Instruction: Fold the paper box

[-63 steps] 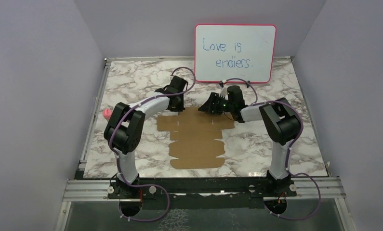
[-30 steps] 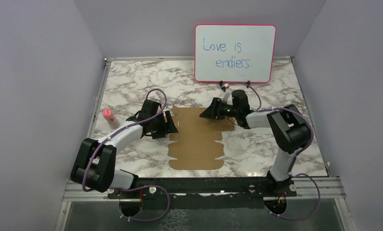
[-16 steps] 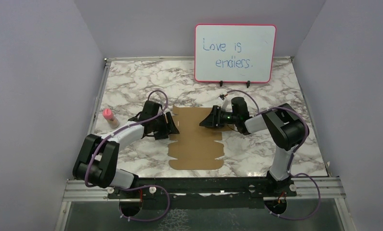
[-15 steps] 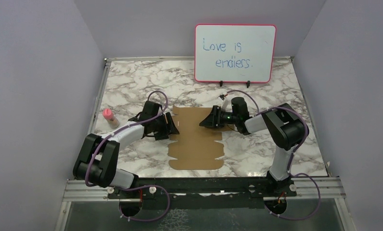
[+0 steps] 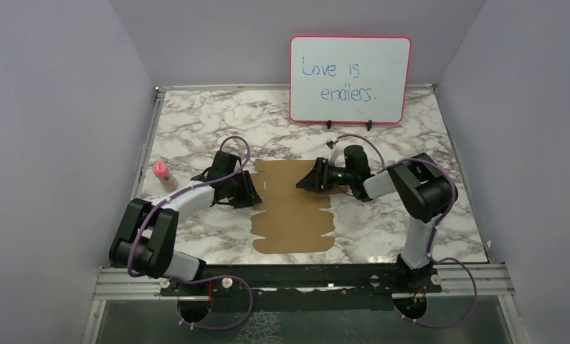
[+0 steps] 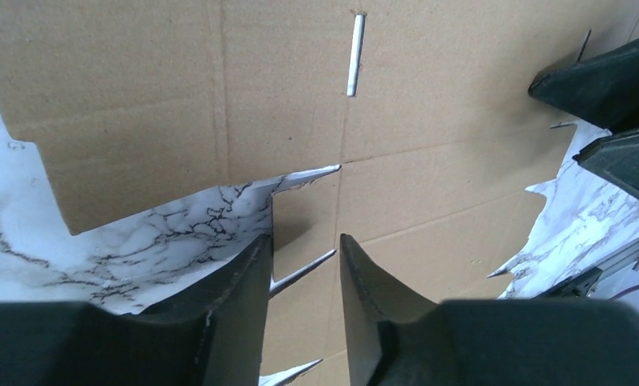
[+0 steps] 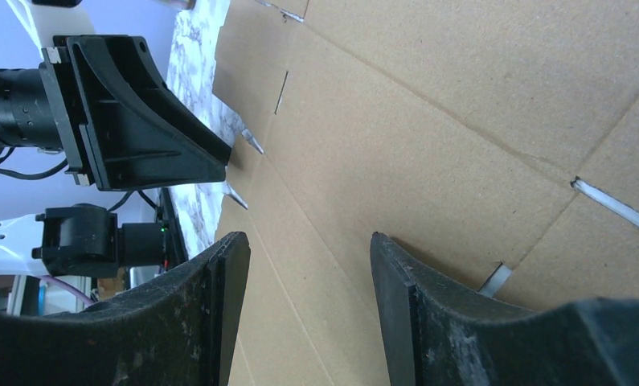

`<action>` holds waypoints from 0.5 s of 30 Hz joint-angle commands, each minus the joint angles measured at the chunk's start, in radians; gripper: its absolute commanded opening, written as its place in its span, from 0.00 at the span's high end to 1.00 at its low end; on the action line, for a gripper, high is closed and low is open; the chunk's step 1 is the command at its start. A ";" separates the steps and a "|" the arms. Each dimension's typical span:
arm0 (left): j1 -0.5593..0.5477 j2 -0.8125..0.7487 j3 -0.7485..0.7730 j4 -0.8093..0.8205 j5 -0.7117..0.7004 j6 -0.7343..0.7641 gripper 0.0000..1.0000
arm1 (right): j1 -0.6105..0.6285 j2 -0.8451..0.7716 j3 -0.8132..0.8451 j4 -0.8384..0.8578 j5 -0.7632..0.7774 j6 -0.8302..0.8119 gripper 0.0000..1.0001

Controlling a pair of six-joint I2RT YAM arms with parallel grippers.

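Left gripper (image 5: 252, 192) has swung round to the box's (image 5: 294, 208) left edge, narrowly open, holding nothing. Right gripper (image 5: 305, 181) hovers open and empty over the sheet, which lies flat on the table (image 5: 217, 129). I judge folding barely started.

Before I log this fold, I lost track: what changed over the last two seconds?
The left arm pulled back from the cardboard sheet's far left corner to its left edge, jaws open. The right arm came slightly nearer, jaws open over the sheet. The sheet's far end is less covered. The whiteboard stayed put.
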 commanded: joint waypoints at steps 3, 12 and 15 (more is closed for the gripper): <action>-0.021 -0.059 0.041 -0.035 -0.012 0.011 0.69 | 0.019 0.027 -0.012 -0.038 0.032 -0.028 0.37; -0.078 -0.048 0.084 -0.059 -0.056 0.003 0.79 | 0.023 0.031 -0.001 -0.057 0.043 -0.034 0.37; -0.093 -0.045 0.104 -0.093 -0.100 0.011 0.85 | 0.026 0.033 0.001 -0.058 0.046 -0.033 0.37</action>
